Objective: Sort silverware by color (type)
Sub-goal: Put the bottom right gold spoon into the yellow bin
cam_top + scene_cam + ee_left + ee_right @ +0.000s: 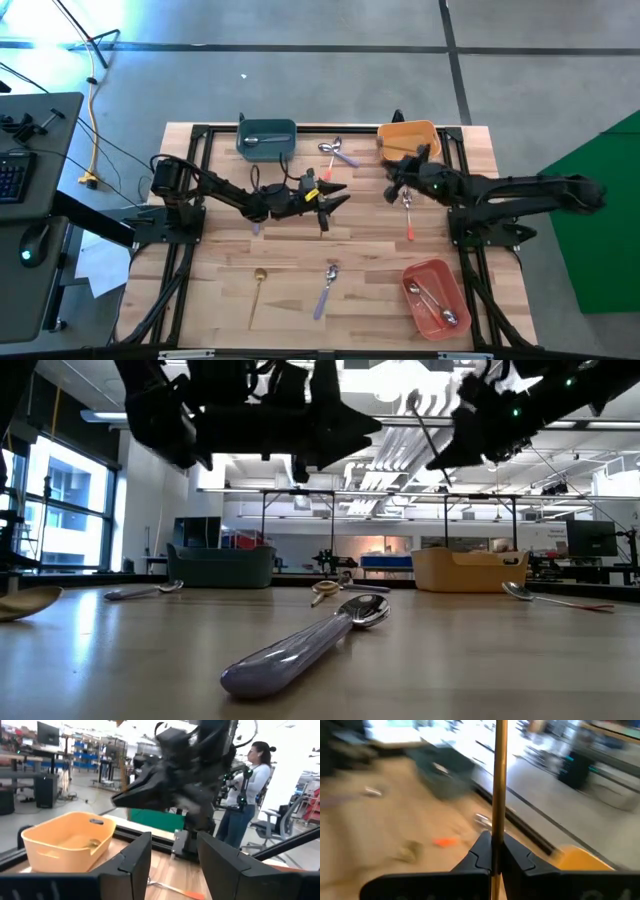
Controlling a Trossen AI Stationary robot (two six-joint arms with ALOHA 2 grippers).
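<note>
My right gripper (401, 176) hovers just near of the orange bin (408, 138) and is shut on an all-gold utensil (498, 775). My left gripper (335, 200) stands open above mid-table and holds nothing; its fingers (135, 857) point toward the orange bin (65, 840). A gold spoon (258, 288) and a lavender-handled spoon (326, 288) lie flat near the near edge. A red-handled spoon (408, 218) lies below my right gripper. Two more utensils (338, 152) lie between the bins. The teal bin (266, 138) holds a spoon, and the red-pink bin (436, 297) holds spoons. My right gripper pinches the gold utensil's slim shaft (496, 837) between its two fingers, which lie across it. The long shaft sticks out well past the fingertips. In the low view the utensil (428, 435) is lifted clear, slanting high above the table.
The wooden table (230, 250) is framed by dark rails. Bare wood lies between the near spoons and the arms. A person (245, 795) stands in the room beyond the table. A desk with a keyboard (12, 170) sits off the left side.
</note>
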